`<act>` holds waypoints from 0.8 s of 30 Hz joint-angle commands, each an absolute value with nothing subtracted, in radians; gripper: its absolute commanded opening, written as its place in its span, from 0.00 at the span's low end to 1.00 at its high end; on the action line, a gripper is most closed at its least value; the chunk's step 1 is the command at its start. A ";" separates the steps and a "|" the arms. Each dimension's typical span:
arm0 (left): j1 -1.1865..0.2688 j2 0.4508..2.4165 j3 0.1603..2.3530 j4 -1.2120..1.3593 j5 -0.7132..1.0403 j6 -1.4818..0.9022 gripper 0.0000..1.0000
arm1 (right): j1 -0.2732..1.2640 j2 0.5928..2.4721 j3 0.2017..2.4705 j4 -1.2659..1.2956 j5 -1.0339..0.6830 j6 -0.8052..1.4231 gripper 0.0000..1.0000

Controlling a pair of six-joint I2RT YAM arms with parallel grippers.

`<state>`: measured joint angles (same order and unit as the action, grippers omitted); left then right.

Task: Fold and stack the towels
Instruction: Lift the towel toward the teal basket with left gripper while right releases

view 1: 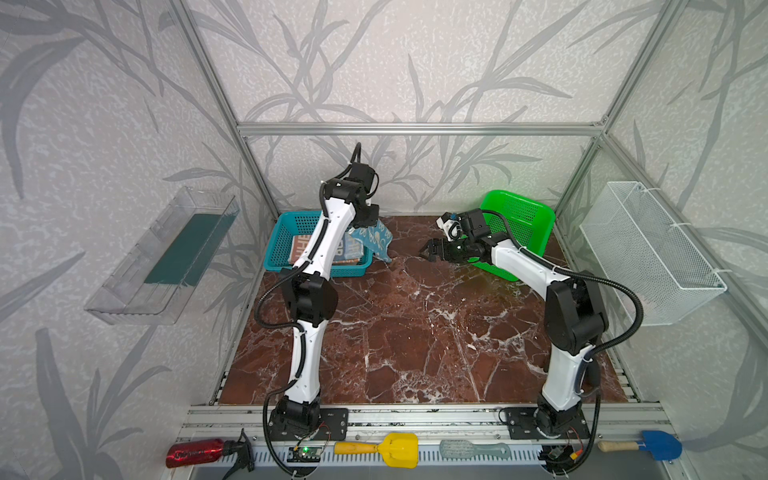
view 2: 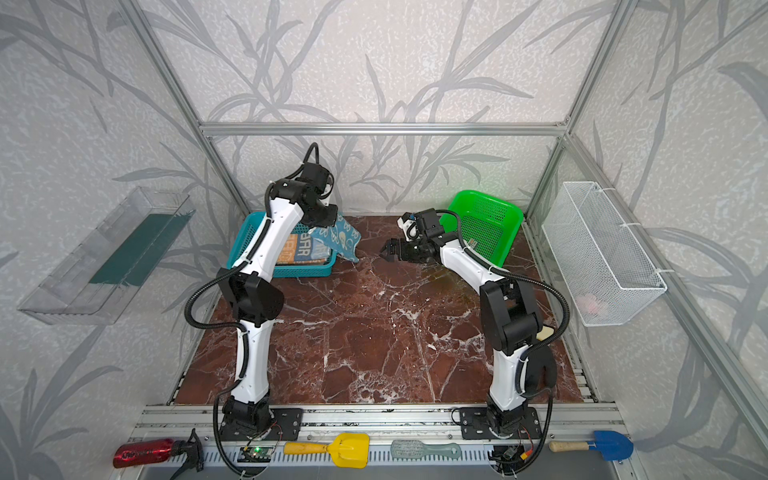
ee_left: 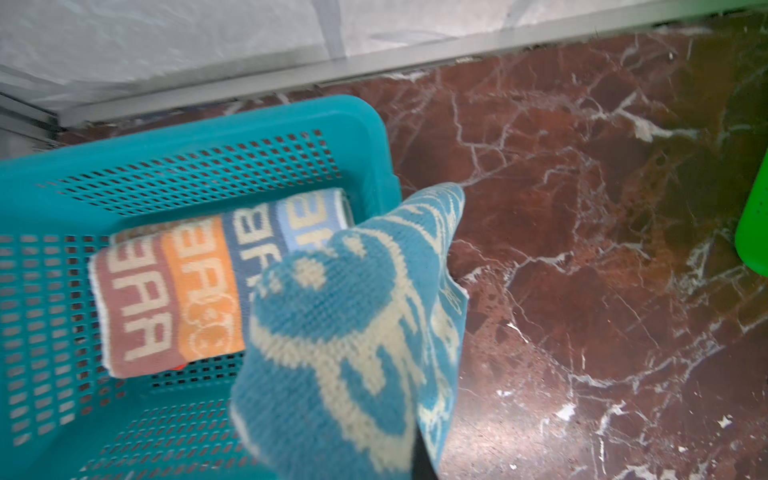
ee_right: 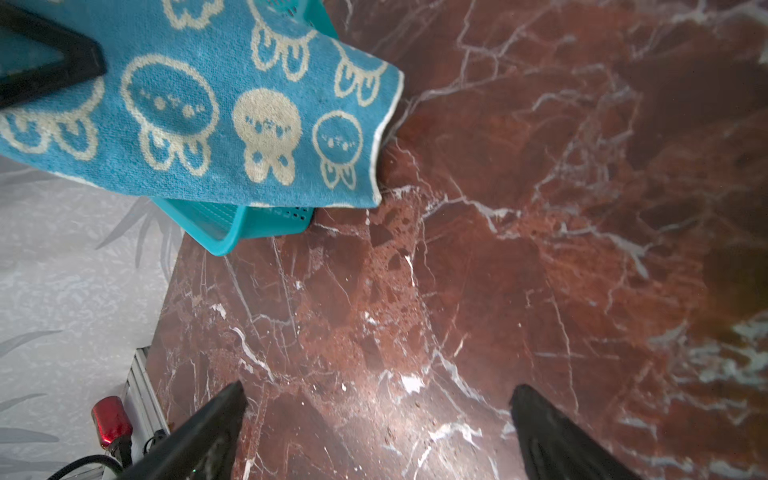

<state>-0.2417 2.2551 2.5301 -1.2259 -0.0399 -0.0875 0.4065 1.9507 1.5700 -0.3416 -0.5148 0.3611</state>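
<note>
Right wrist: marble tabletop [ee_right: 540, 249], leaf-patterned wall [ee_right: 62, 291]

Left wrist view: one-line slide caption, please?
Blue towel hanging at the teal basket edge; folded striped towel lies inside.

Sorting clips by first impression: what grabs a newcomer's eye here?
The blue bunny towel, dangling from the shut left gripper over the teal basket's rim. Inside that basket lies a folded striped towel, while the right gripper hangs open above the marble table, near a tilted green basket.
</note>
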 commanded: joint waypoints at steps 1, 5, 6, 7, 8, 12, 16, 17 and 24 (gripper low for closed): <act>-0.215 2.229 2.567 -1.273 0.006 -0.024 0.00 | 0.421 1.996 1.636 -0.384 -0.538 0.351 0.99; -0.164 2.232 2.569 -1.275 0.040 -0.026 0.00 | 0.439 2.040 1.691 -0.395 -0.540 0.361 0.99; -0.156 2.233 2.566 -1.276 0.045 -0.022 0.00 | 0.444 2.049 1.701 -0.399 -0.540 0.360 0.99; -0.146 2.232 2.567 -1.278 0.044 -0.019 0.00 | 0.449 2.059 1.713 -0.403 -0.540 0.361 0.99; -0.134 2.232 2.565 -1.276 0.046 -0.018 0.00 | 0.452 2.068 1.722 -0.408 -0.541 0.360 0.99; -0.085 2.230 2.533 -1.263 0.052 -0.012 0.00 | 0.471 2.091 1.759 -0.417 -0.542 0.344 0.99; -0.047 2.232 2.465 -1.227 0.017 -0.005 0.00 | 0.490 2.093 1.783 -0.389 -0.527 0.325 0.99; -0.038 2.233 2.457 -1.219 0.007 -0.005 0.00 | 0.492 2.100 1.792 -0.381 -0.532 0.329 0.99; 0.004 2.257 2.427 -1.188 0.039 0.011 0.00 | 0.512 2.167 1.907 -0.427 -0.541 0.325 0.99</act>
<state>-0.0048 2.2528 2.4302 -1.1923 0.0368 -0.0238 0.5037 2.1384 1.8610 -0.3958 -0.5259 0.3416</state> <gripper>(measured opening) 0.065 0.990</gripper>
